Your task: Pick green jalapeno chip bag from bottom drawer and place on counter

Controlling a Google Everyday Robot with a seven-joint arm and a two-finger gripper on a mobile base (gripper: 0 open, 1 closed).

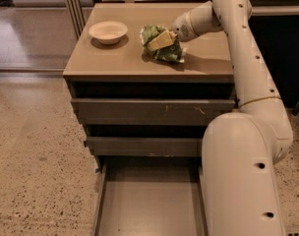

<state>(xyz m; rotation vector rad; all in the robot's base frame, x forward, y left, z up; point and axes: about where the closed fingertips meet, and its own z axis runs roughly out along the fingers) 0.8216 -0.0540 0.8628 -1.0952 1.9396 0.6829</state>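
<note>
The gripper (157, 42) is in the upper middle of the frame, low over the tabletop (115, 59) and pressed into the bag (170, 54). The jaws are opening at the bag: one tan jaw lies slantwise across its top, and the green foil is bunched up around it; the other jaw is hidden in the folds. The bag's underside rests on the tabletop, right of centre and nearer the front edge than the back, with a dark shadow beneath and to its right.

The arm (244, 58) reaches the bag from the right. Its pale wrist points left, and the long link runs down the right side of the frame to the bulky white body (243, 181) in the lower right corner.

A shallow cream bowl (108, 31) stands upright to the left of the bag, apart from it, near the tabletop's left edge.

Below the tabletop, the top drawer (149, 111) and the middle drawer (142, 145) are each pulled out a little, the fronts scuffed. The bottom drawer (149, 205) is pulled far out towards the bottom of the frame, showing its flat grey floor; its right side is covered by the robot's body.

A speckled floor (36, 156) fills the left of the frame.
</note>
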